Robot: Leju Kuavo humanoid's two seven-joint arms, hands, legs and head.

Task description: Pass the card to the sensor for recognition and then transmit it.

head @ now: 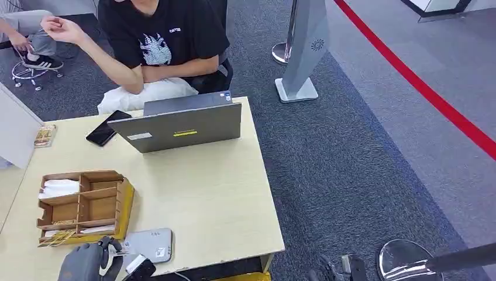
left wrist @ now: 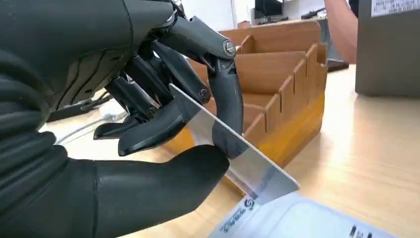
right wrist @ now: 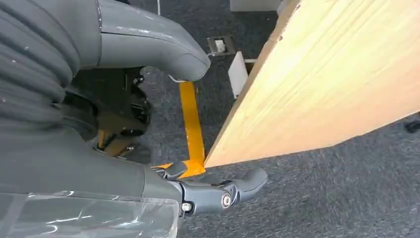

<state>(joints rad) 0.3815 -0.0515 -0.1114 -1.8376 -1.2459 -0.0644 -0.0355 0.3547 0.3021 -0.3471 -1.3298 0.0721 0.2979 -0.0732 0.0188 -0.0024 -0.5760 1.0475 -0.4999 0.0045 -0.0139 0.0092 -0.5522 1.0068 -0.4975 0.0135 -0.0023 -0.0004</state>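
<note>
My left hand (head: 88, 261) is at the table's near edge, just left of the flat grey sensor pad (head: 149, 244). In the left wrist view this hand (left wrist: 148, 99) pinches a thin pale card (left wrist: 237, 153) between thumb and a dark finger. The card is tilted, its free corner down over the white sensor surface (left wrist: 302, 220); I cannot tell if they touch. The wooden card box (head: 85, 205) stands right behind the hand. My right hand (right wrist: 124, 163) hangs below the table's edge (right wrist: 317, 94) over the carpet, fingers apart, holding nothing.
A grey laptop (head: 187, 124) and a black phone (head: 107, 128) lie at the table's far side, where a person (head: 161, 41) sits. On the carpet to the right stand a white pillar sign (head: 304, 52) and a chrome post base (head: 403, 260).
</note>
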